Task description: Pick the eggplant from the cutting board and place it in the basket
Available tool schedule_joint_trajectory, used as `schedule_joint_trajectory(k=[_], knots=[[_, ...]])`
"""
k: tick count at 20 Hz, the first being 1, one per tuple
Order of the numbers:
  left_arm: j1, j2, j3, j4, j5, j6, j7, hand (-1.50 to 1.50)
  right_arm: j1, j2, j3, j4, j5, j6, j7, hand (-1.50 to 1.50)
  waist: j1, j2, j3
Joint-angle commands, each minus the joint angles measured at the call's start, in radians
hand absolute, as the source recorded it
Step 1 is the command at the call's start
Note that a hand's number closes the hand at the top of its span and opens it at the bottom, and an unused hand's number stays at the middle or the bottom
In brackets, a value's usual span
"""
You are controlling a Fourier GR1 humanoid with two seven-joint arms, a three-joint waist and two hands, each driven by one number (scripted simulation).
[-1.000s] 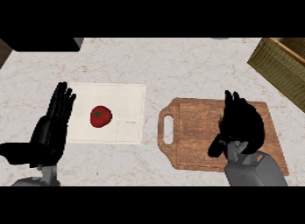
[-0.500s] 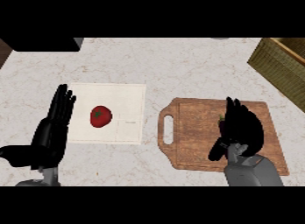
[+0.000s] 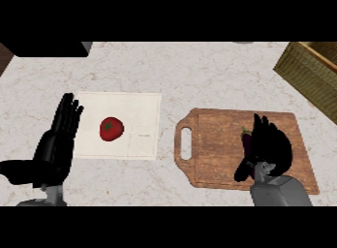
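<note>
A dark purple eggplant (image 3: 246,141) with a green stem lies on the wooden cutting board (image 3: 214,145), right of its middle. My right hand (image 3: 270,145) lies directly over it, fingers straight and pointing away from me, so only the eggplant's left edge and stem show. The thumb sticks out low on the left of the hand. The woven basket (image 3: 318,80) stands at the far right, well beyond the board. My left hand (image 3: 57,143) rests open at the left, fingers up, beside the white cloth.
A red tomato (image 3: 111,129) lies on a white cloth (image 3: 139,126) left of the board. The board's handle slot faces the cloth. A dark object (image 3: 46,48) sits at the counter's far left corner.
My right hand has drawn slightly back toward me and settled over the eggplant. The left hand, tomato and board have not moved.
</note>
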Motion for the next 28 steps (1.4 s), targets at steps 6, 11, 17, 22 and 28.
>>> schedule_joint_trajectory(k=[6, 11, 17, 22, 28], knots=[[-0.005, -0.035, 0.018, 0.043, -0.020, -0.033, -0.032, 0.00, 0.065, 0.006, 0.005, -0.025, 0.020, -0.015, 0.031, -1.50, -0.003, 0.000, 0.000], [-0.095, -0.016, 0.079, 0.069, -0.005, -0.044, 0.032, 0.00, 0.014, 0.012, 0.032, 0.079, -0.006, -0.117, 0.065, -1.50, -0.001, 0.001, 0.000], [0.048, -0.025, 0.031, -0.048, -0.022, -0.067, 0.019, 0.00, 0.003, -0.035, -0.001, 0.113, 0.002, 0.038, -0.072, 1.50, 0.002, 0.000, 0.000], [0.040, -0.002, 0.082, -0.061, 0.024, -0.115, 0.022, 0.00, -0.004, -0.030, 0.026, 0.151, 0.039, -0.009, -0.108, 1.50, 0.003, 0.000, 0.000], [-0.042, -0.051, 0.020, 0.028, -0.041, -0.080, -0.005, 0.00, -0.394, -0.009, -0.267, 0.466, 0.023, -0.140, 0.017, 1.50, 0.063, 0.031, 0.002]])
